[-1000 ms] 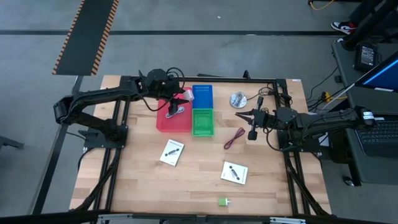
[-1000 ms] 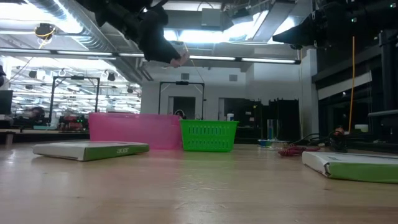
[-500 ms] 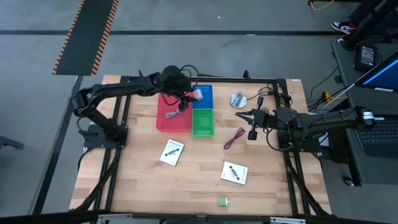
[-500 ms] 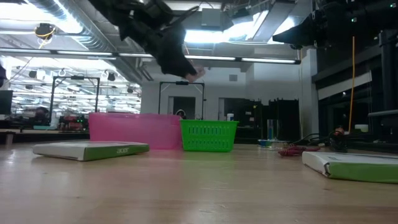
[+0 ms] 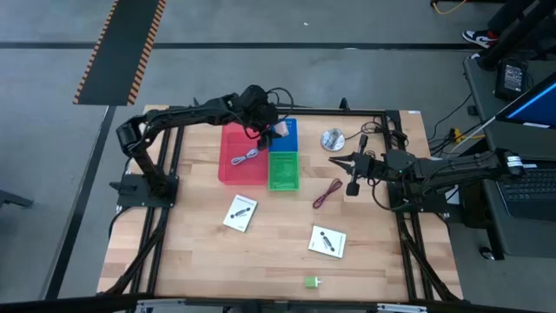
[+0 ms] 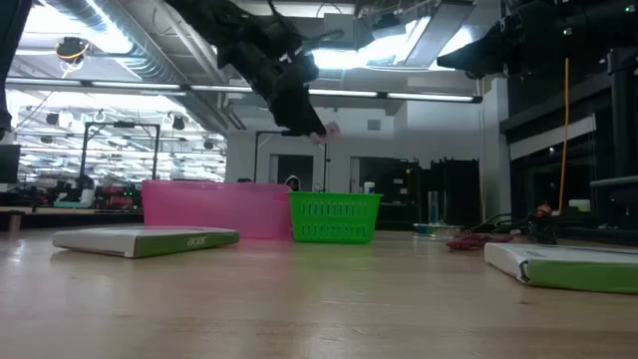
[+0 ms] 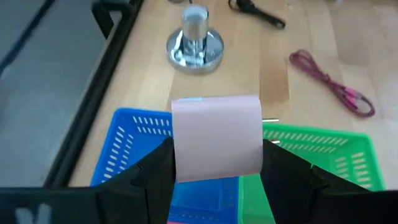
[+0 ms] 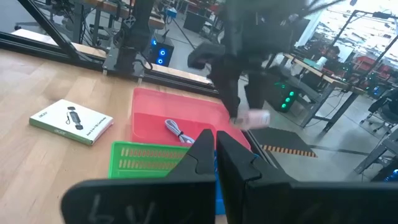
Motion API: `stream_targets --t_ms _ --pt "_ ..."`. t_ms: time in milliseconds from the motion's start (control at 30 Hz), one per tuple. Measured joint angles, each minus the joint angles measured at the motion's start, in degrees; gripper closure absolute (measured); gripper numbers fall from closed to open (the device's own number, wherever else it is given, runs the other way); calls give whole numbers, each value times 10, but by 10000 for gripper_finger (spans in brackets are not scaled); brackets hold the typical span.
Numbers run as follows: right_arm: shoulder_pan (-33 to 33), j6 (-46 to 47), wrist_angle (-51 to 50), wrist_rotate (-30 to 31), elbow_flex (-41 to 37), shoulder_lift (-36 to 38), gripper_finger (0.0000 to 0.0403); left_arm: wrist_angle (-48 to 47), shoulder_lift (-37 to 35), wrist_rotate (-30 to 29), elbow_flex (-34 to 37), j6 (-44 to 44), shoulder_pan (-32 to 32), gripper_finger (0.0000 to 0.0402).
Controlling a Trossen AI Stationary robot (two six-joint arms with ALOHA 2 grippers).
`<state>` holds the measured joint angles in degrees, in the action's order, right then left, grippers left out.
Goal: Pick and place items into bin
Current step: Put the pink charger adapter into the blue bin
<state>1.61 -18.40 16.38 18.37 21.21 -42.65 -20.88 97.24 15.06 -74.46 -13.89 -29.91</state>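
My left gripper (image 5: 274,131) hovers over the blue bin (image 5: 287,139), shut on a pink block (image 7: 216,137), which also shows in the low view (image 6: 326,131) and the right wrist view (image 8: 255,117). A grey-blue cable (image 5: 246,157) lies in the red bin (image 5: 233,170). On the table lie a dark red cable (image 5: 327,193), two white cards (image 5: 241,213) (image 5: 328,242) and a green block (image 5: 311,282). My right gripper (image 5: 351,167) waits shut, right of the green bin (image 5: 283,171). My left gripper pinches the pink block between its two fingers (image 7: 158,168), one on each opposite side face (image 7: 180,149). The block is lifted clear, above the blue bin's wall (image 7: 134,140), and it sticks out past the fingertips.
The red, blue and green bins stand together at the table's far middle. A round silver disc (image 5: 332,139) sits right of the blue bin. Bare wood lies along the near and left parts of the table.
My left gripper has carried the pink block toward the table's right, from over the red bin to over the blue bin, dropping slightly. It stays shut on the block. The right arm has kept still.
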Motion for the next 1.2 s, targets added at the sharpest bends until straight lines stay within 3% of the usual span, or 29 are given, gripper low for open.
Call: stream_targets --t_ms 767,1000,1200 --pt "0 -1 -6 0 0 0 402 68 128 -6 0 1 -14 203" --pt "0 -1 -9 0 0 0 402 70 155 -47 0 2 -16 205" --pt "0 -1 -10 0 0 0 402 71 156 -50 0 2 -17 188"
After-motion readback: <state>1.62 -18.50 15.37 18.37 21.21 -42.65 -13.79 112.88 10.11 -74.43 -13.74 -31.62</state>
